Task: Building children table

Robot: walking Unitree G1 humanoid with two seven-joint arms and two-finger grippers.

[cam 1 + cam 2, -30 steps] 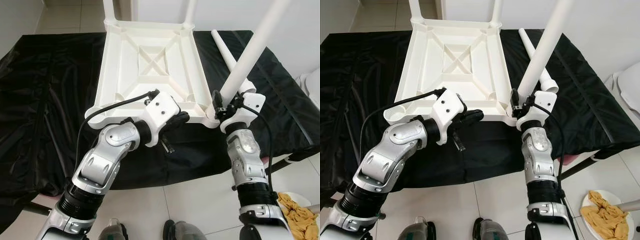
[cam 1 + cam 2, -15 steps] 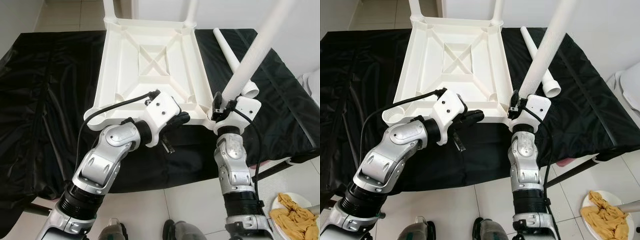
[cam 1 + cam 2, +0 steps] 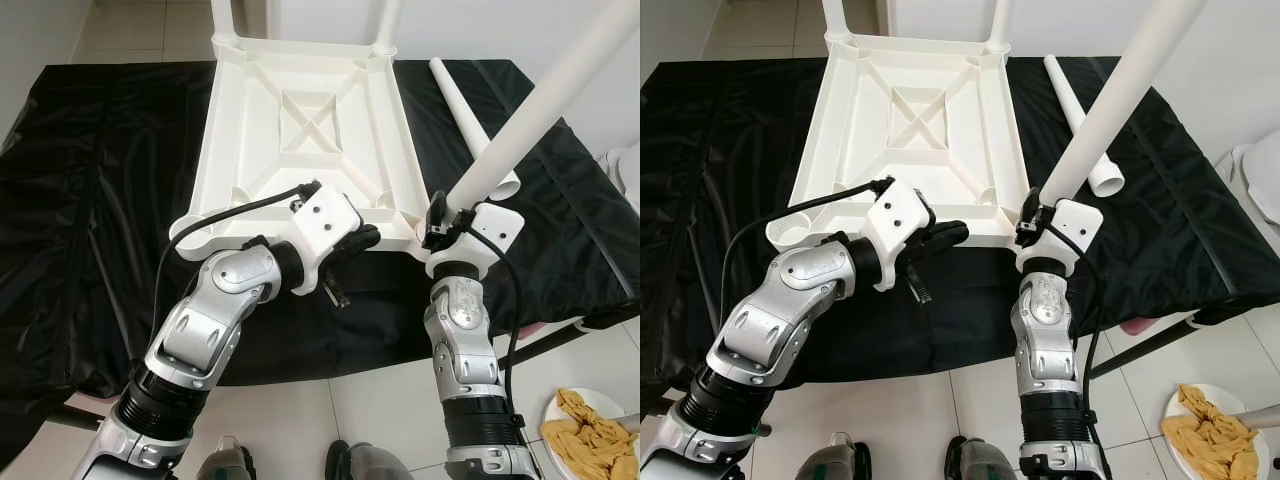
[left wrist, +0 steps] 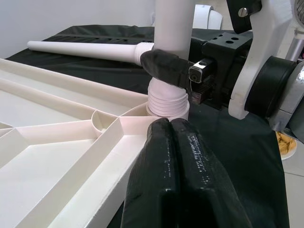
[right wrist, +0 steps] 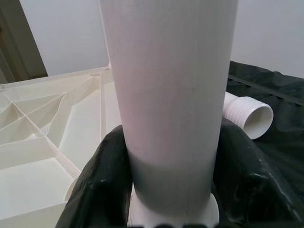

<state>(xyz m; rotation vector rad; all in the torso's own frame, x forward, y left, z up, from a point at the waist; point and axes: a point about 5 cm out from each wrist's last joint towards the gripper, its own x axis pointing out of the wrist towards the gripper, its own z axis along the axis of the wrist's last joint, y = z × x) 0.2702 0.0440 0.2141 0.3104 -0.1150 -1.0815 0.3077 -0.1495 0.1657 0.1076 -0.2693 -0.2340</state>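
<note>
Now the right gripper [image 3: 1032, 213], jaws clamped round a white leg [image 3: 1110, 105], seats it in the upturned tabletop's [image 3: 915, 120] near corner socket; the left gripper [image 4: 178, 156], jaws closed, hovers near the rim. Next: twisting it home.

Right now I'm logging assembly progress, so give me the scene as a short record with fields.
tabletop: white tabletop upside down on the black sheet
legs fitted: two at the far corners
right claw: right claw shut on a white leg, its threaded end at the near right corner socket
left claw: left claw shut, held in the air by the tabletop's near edge
spare leg: spare leg lying on the sheet
</note>
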